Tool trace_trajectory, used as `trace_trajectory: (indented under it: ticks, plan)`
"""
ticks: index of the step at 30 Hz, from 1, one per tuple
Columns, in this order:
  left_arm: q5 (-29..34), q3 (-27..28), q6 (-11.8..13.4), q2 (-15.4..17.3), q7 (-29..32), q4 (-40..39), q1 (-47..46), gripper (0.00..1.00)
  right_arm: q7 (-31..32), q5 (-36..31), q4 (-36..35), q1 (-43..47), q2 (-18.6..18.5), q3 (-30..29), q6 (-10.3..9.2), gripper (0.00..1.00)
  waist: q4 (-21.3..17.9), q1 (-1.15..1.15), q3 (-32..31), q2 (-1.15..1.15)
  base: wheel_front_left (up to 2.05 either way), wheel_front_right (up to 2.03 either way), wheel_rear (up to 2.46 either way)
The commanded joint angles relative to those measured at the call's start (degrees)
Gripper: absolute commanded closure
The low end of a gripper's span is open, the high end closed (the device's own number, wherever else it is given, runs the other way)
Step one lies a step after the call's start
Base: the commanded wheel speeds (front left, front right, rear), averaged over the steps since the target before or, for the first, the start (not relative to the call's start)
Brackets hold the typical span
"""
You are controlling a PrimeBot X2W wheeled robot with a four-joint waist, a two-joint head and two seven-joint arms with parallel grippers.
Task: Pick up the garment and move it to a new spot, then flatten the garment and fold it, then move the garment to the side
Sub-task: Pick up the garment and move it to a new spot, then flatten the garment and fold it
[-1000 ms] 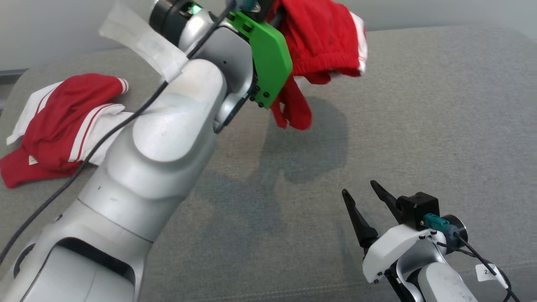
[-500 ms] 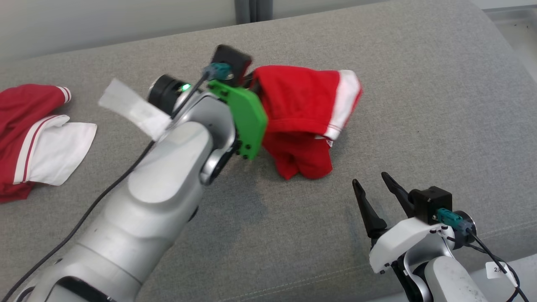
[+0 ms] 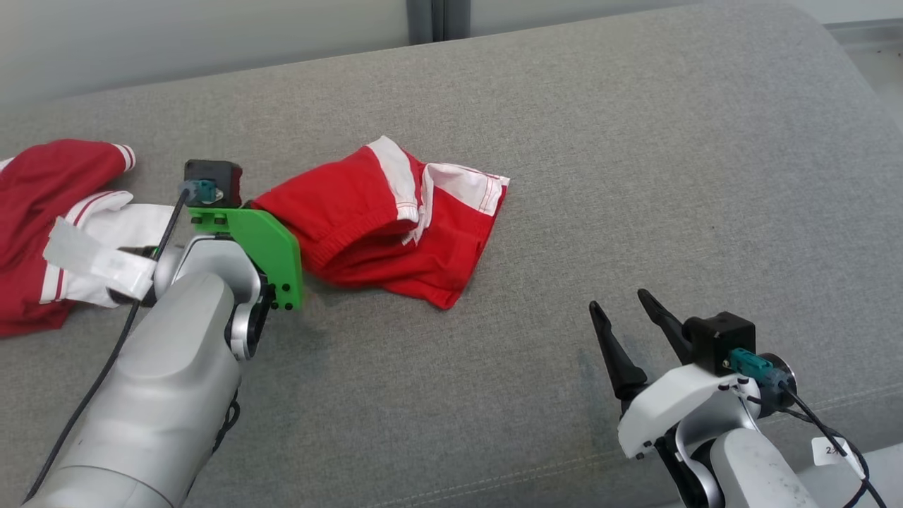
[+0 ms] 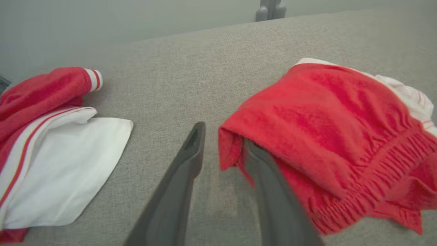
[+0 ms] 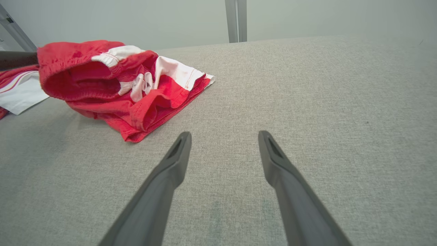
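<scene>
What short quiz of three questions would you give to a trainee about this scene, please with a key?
1. True or false: the right tool is open and holds nothing.
2. What hangs over one finger of the left tool? A: the red shorts; B: a blue towel; C: a paper bag.
3. Short answer: do the shorts already lie flat on the grey cushion?
Key: 1 true; 2 A; 3 no, they lie bunched, with the waistband gaping.
</scene>
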Motion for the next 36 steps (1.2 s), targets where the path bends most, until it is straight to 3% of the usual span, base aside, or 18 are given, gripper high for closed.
trace_trajectory:
  ticks: [1, 7, 12, 18, 26, 36]
  plan:
    - [-0.47, 0.42, 0.28, 0.08, -0.69, 0.90, 1.31, 0.00, 0.12, -0.32, 0.10, 0.26, -0.09, -0.10, 0.00, 0.00, 0.58, 0.00, -0.66, 0.00, 0.00, 0.00, 0.00]
    - [-1.48, 1.58, 0.11, 0.25, -4.33, 3.07, 2.31, 0.00, 0.87, -0.70, 0.03, 1.32, -0.10, 0.05, 0.00, 0.00, 1.62, 0.00, -3.12, 0.00, 0.00, 0.00, 0.00]
    - [-0.54, 0.19, -1.74, -0.69, -7.01, 1.06, 2.37, 0.00, 1.53, -0.85, -0.26, 2.77, -0.10, -0.11, 0.00, 0.00, 2.50, 0.00, -5.64, 0.00, 0.00, 0.00, 0.00]
    - [0.65, -3.00, -4.27, -2.42, -4.97, -4.25, 2.90, 0.00, 2.21, -0.58, -0.76, 4.24, -0.11, 0.18, 0.00, 0.00, 2.49, 0.00, -7.54, 0.00, 0.00, 0.00, 0.00]
    - [-2.48, -5.38, -4.48, -5.77, 2.67, -9.66, 7.38, 0.00, 2.80, -0.89, -1.84, 5.00, -0.11, 0.03, 0.00, 0.00, 0.64, 0.00, -7.39, 0.00, 0.00, 0.00, 0.00]
    - [-3.11, -5.01, 0.47, -5.27, 6.01, -10.67, 8.83, 0.00, 2.43, -0.29, -2.93, 3.31, -0.11, -0.29, 0.00, 0.00, -3.66, 0.00, -2.80, 0.00, 0.00, 0.00, 0.00]
